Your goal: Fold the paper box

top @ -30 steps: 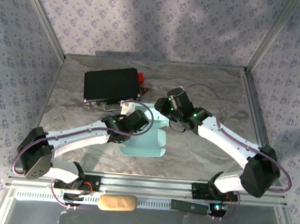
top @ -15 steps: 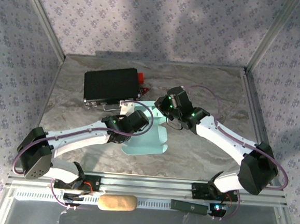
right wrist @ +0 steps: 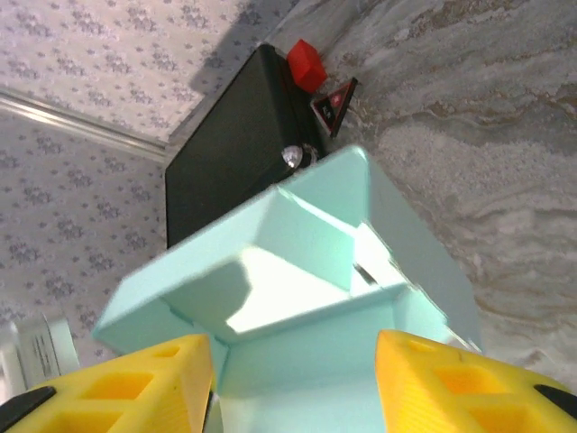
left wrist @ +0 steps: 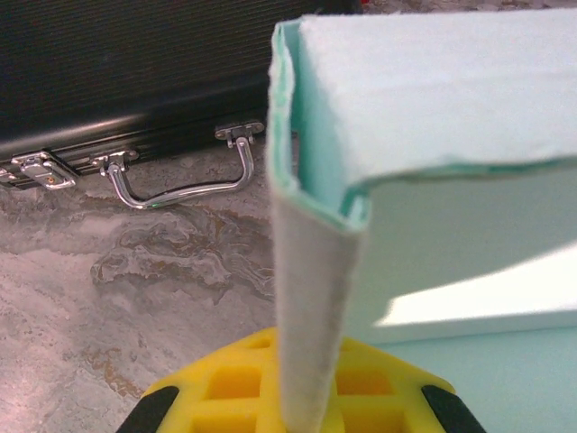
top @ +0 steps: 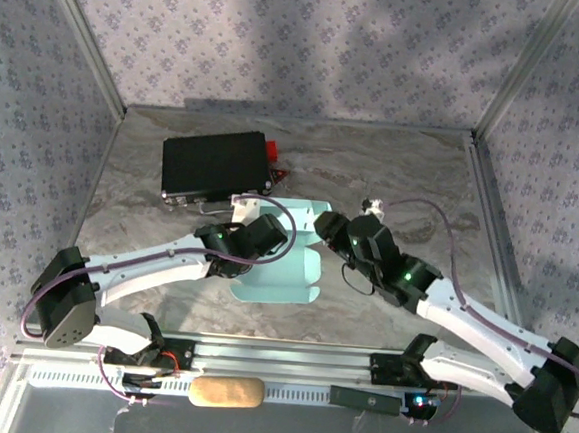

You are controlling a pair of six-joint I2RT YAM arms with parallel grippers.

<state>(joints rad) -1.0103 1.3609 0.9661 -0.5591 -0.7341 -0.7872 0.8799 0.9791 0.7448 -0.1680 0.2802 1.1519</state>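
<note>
The left fingers (left wrist: 379, 383) are shut on an upright wall of the paper box (top: 276, 281), which sits just ahead of the open, empty right fingers (right wrist: 451, 388), so a skewed right-hand push could crease the thin card or drag it from that pinch.

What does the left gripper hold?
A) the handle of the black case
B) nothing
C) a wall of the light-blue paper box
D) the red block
C: the left gripper is shut on an upright folded wall of the paper box, and the black case lies behind it.
</note>
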